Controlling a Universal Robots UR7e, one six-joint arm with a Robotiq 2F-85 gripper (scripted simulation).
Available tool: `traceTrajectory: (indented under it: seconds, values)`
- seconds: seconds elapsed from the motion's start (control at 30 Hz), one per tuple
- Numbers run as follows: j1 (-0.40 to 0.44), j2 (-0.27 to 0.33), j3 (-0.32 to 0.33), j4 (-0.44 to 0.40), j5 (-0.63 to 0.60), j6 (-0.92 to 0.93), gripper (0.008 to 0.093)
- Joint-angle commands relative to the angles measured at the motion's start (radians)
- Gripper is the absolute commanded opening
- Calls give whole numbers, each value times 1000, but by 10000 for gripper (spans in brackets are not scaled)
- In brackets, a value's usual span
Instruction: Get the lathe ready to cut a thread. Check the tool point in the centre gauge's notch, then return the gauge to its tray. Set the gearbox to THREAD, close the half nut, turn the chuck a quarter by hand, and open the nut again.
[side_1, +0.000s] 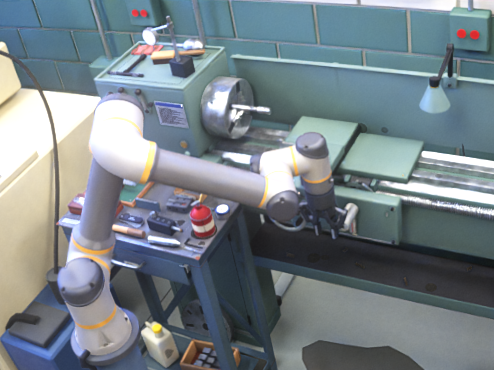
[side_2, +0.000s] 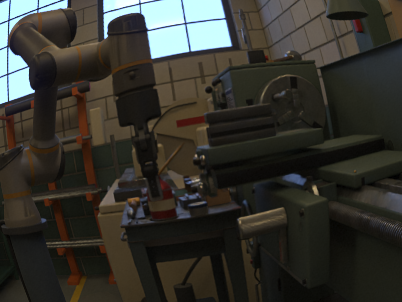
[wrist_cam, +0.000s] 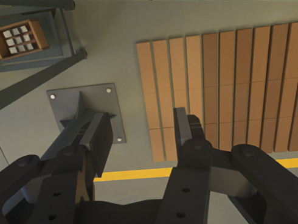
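Note:
On the front of the lathe's carriage apron (side_1: 372, 212) a pale cylindrical half-nut lever (side_1: 349, 216) sticks out toward the aisle. My gripper (side_1: 325, 231) hangs just left of that lever, fingers pointing down. It is open and holds nothing; the wrist camera shows only floor between the fingers (wrist_cam: 141, 129). The steel chuck (side_1: 227, 106) sits on the green headstock (side_1: 160, 100) up to the left. The gearbox levers (side_1: 140, 97) are on the headstock's front, partly behind my arm. The tool trolley (side_1: 165, 220) with its trays stands left of the gripper. I cannot make out the centre gauge.
Behind the lathe runs a green splash guard (side_1: 350, 95) and a tiled wall, with a lamp (side_1: 435, 95) at right. A red can (side_1: 202, 221) stands on the trolley. On the floor below lie a wooden duckboard (wrist_cam: 225, 88) and a yellow line, and on the trolley's lower shelf a crate (side_1: 207, 355).

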Motion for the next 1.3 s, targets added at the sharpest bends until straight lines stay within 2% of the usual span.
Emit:
traceTrajectory:
  seconds: [0.0,0.23,0.5,0.77,1.27]
  values:
    - [-3,3,1,-13,7,5,480]
    - [-28,38,12,-149,90,63,480]
    - [-76,103,31,-405,246,171,480]
    - [-140,191,58,-749,456,317,480]
    - [-275,377,115,-1484,904,629,480]
